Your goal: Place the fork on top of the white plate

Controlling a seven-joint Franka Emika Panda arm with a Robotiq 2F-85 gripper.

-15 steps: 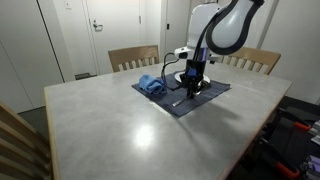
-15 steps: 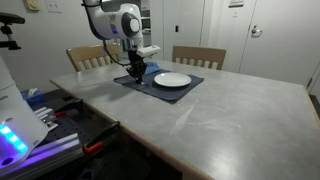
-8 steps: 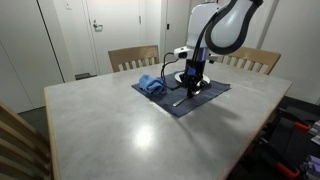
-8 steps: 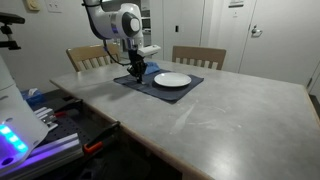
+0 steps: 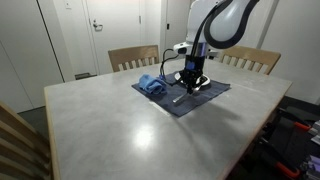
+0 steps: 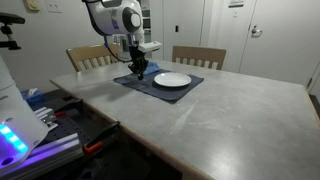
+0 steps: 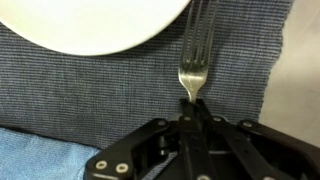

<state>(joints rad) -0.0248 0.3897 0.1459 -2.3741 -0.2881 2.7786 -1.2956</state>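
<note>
Gripper (image 7: 192, 108): jaws drawn together and clamped on the fork, the metal pinched between the two fingertips
Fork (image 7: 190, 78): slim and silver, gripped at the neck just behind the base of the tines; the tines run straight out ahead of the fingertips to the top edge of the wrist view; the handle sticks out from the gripper over the mat
Fork contact: cannot tell whether any part of it rests on the mat
White plate (image 7: 90, 20): ahead of the fingertips and off to one side; its round rim curves just beside the tines, and the fork is not on it
Plate from outside: in an exterior view it lies flat on the mat, close beside the gripper (image 6: 140, 70)
Placemat (image 7: 100, 95): dark blue woven, directly beneath the tool and under both fork and plate
Blue cloth (image 7: 40, 150): bright and soft, behind the fingertips on the plate's side, next to the gripper body and lying on the mat
Table (image 7: 303, 60): pale grey top, showing past the mat's edge on the side of the tool away from the plate
Arm (image 5: 215, 25): comes down from above with the tool pointing straight down over the mat
Chairs (image 5: 133, 57): wooden, two of them at the table's far edge beyond the tool
</note>
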